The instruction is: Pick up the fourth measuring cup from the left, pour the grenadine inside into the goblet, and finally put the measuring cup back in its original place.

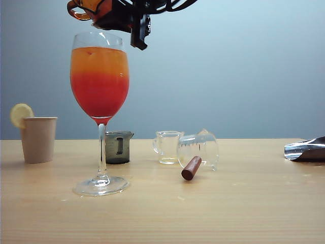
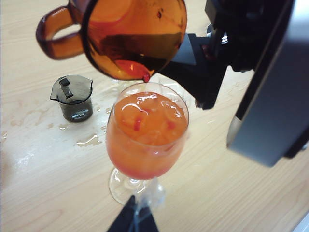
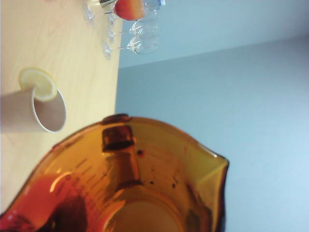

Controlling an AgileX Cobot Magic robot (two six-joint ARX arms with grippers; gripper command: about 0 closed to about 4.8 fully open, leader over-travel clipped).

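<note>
Far left at 9 o'clock you've got the paper cup (image 1: 38,139) with a lemon slice (image 1: 21,114), clear of the action. Next, the goblet (image 1: 100,76), nearly full, orange over red; the amber fourth measuring cup (image 1: 87,10) hangs tipped at its 12 o'clock, lip over the rim, last grenadine (image 2: 139,70) dripping in. The right gripper (image 1: 133,25) is clamped on that cup's body. Risks: lower it and you'll clip the rim and topple the tall glass; right it carelessly and syrup drips on the table (image 1: 254,203), already wet. Grey cup (image 1: 118,147) sits behind the stem; at 3 o'clock a clear cup (image 1: 167,146) and a toppled one (image 1: 199,150) crowd the return spot. Left gripper (image 2: 133,221): held well above the table, fingers shut on nothing.
</note>
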